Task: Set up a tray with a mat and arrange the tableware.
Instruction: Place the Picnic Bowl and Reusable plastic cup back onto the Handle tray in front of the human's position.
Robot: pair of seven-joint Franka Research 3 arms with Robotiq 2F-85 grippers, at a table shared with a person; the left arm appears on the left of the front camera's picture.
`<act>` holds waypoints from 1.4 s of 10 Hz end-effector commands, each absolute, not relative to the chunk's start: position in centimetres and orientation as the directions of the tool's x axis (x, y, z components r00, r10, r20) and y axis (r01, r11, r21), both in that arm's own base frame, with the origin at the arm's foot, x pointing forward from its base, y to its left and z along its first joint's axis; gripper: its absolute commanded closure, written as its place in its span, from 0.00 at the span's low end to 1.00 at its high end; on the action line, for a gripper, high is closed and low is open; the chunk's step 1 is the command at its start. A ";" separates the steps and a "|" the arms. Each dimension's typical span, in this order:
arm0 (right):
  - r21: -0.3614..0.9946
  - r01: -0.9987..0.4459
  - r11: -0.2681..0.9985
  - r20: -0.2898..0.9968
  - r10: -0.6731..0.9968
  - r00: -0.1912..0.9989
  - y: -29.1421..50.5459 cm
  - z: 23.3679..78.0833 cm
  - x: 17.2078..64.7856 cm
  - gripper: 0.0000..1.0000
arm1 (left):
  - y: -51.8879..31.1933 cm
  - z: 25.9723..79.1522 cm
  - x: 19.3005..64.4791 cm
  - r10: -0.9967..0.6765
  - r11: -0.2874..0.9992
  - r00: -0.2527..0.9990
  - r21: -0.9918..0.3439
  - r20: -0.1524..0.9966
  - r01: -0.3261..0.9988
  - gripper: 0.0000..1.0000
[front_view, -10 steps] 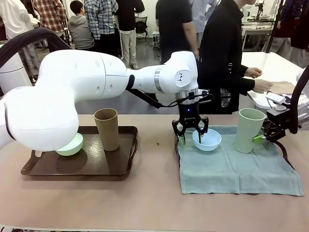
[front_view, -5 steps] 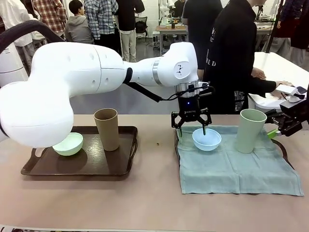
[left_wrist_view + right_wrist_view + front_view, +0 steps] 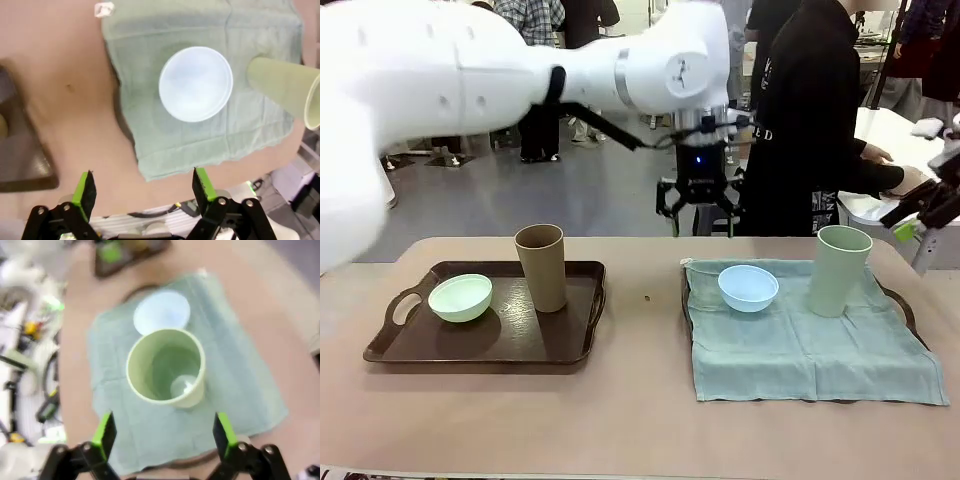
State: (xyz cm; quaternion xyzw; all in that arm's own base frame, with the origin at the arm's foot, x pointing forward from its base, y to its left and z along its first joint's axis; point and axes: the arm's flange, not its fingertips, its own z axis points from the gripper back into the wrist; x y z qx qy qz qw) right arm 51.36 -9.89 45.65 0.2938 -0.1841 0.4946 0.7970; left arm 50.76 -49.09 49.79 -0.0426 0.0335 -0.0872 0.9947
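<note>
Since the earlier frame, my left gripper (image 3: pixel 703 215) has lifted off the blue bowl (image 3: pixel 748 287) and now hangs above and behind it, jaws spread and empty. My right gripper (image 3: pixel 923 218) has backed away from the green cup (image 3: pixel 839 270) to the far right, also spread and empty.

1. Placed items: blue bowl and green cup both stand on the mat (image 3: pixel 800 350), near each other but apart. In the left wrist view the bowl (image 3: pixel 196 83) lies ahead of the gripper (image 3: pixel 144 187).
2. Remaining items: brown cup (image 3: pixel 541 267) and green bowl (image 3: pixel 460 297) sit on the bare tray (image 3: pixel 480 345) at the left of the desk (image 3: pixel 640 420).
3. Governing relation: both remaining items lie well to the left of my left gripper. The brown cup stands upright, long axis vertical. My left arm is the nearer one; I judge a sideways approach at the cup wall is called for.
</note>
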 end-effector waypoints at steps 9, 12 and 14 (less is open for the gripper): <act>0.059 -0.530 0.846 0.026 0.530 0.848 -1.0 59.0 46.6 0.00 | -44.1 62.1 41.7 -0.157 0.982 0.977 0.125 0.144 0.140 0.00; 0.059 -0.530 0.846 0.026 0.530 0.848 -1.0 59.0 46.6 0.00 | -44.1 62.1 41.7 -0.157 0.982 0.977 0.125 0.144 0.140 0.00; 0.059 -0.530 0.846 0.026 0.530 0.848 -1.0 59.0 46.6 0.00 | -44.1 62.1 41.7 -0.157 0.982 0.977 0.125 0.144 0.140 0.00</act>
